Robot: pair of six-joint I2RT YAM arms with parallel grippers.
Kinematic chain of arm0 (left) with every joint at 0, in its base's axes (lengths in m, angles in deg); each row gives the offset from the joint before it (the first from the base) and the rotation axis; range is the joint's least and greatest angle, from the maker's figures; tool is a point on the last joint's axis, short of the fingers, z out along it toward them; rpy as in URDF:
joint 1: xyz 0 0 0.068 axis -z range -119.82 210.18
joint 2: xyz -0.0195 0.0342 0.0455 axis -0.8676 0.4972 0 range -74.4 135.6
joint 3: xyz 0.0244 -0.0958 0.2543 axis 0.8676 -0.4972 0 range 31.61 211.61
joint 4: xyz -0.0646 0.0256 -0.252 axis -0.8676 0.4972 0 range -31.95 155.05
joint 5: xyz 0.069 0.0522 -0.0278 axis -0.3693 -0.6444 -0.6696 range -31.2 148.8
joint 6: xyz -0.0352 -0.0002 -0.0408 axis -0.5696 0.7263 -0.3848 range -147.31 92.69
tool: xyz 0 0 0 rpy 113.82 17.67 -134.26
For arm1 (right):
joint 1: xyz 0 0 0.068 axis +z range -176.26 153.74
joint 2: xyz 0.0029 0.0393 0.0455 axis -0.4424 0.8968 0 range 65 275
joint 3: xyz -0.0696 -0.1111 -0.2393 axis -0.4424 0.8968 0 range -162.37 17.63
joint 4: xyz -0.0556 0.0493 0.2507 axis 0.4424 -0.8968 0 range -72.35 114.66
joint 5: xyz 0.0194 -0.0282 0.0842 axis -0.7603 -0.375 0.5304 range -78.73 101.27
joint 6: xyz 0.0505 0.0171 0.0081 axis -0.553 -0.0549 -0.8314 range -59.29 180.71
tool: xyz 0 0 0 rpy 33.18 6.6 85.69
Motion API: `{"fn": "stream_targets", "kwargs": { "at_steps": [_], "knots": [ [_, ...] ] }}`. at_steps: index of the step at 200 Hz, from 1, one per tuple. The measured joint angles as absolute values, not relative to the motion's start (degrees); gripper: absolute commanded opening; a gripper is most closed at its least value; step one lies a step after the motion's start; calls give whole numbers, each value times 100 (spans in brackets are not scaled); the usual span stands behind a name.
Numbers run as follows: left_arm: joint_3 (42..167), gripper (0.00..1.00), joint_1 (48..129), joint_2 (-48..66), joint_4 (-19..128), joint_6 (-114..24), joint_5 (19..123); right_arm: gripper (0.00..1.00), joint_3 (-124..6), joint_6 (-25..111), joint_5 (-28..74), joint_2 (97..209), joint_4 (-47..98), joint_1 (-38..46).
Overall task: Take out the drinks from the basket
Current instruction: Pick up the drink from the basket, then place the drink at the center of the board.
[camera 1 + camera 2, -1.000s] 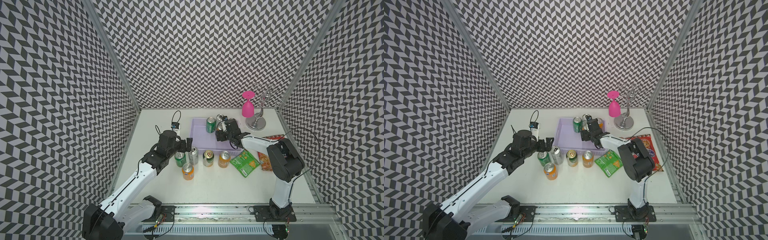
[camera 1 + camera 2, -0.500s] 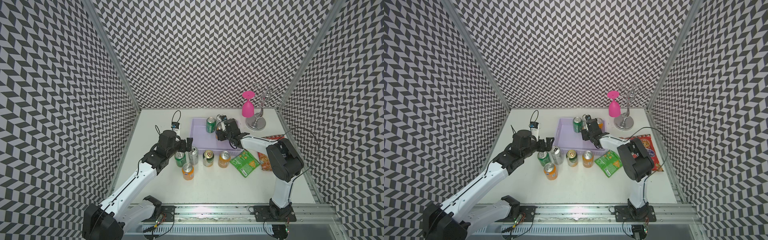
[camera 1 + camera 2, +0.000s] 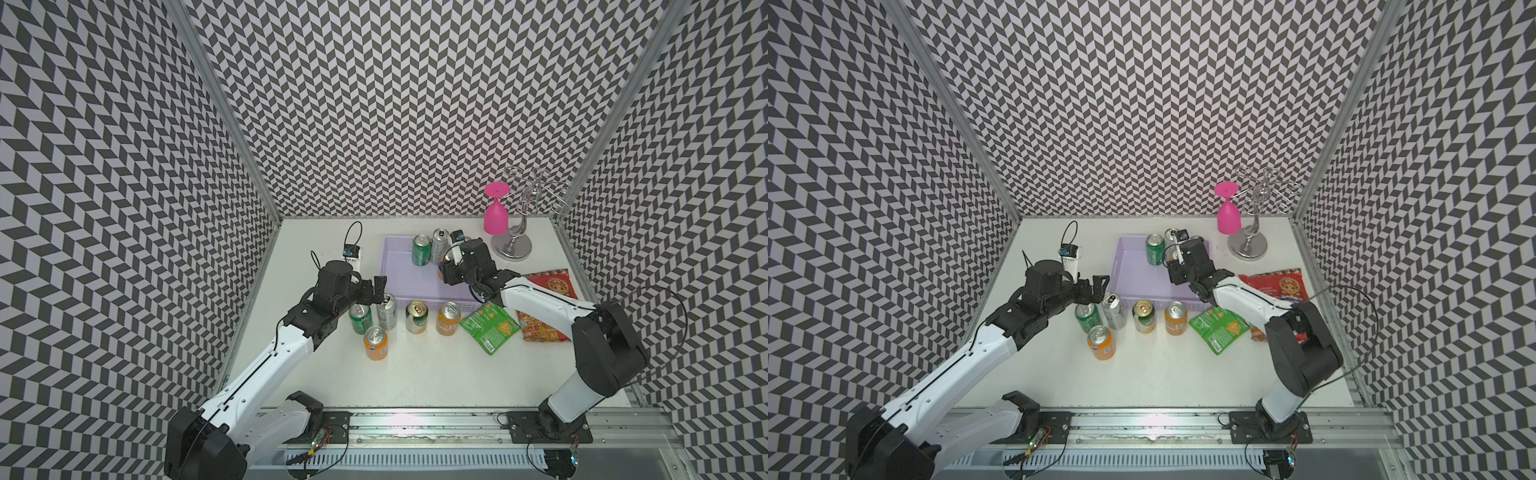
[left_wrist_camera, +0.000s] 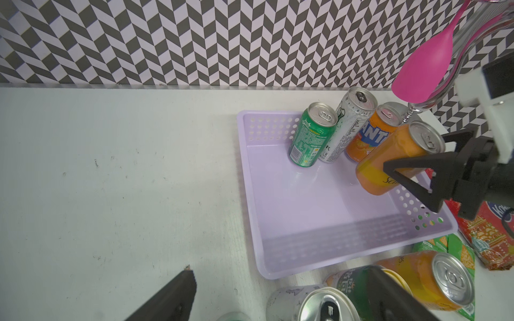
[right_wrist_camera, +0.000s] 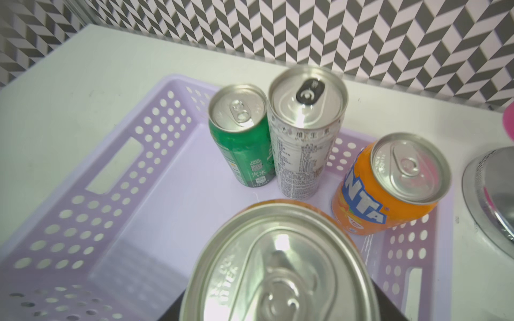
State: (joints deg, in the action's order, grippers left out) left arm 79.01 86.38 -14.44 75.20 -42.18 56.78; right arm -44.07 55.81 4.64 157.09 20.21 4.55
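The right fingers (image 4: 422, 163) are clenched on an orange can (image 4: 389, 150) and hold it tilted over the right end of the basket (image 3: 395, 270). Three more drinks stand along the basket's far side: a green can (image 3: 421, 249), a silver can (image 3: 439, 244) touching it, and a Fanta can (image 4: 371, 133) next to that. The left fingers (image 3: 379, 286) are spread wide and released, grasping nothing. They hover by the basket's near-left corner, above the left end of a front row (image 3: 416, 316) of four cans. That row stands on the tabletop (image 3: 415, 374) just outside the basket. A fifth can (image 3: 375, 343), orange, stands just in front of the row.
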Motion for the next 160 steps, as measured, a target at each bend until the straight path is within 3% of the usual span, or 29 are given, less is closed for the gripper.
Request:
{"fn": "stream_targets", "kwargs": {
  "at_steps": [160],
  "knots": [
    [7864,99,8638,-1652,7472,-4216,5671,49,-3902,5502,356,13082,781,2748]
  ]
}}
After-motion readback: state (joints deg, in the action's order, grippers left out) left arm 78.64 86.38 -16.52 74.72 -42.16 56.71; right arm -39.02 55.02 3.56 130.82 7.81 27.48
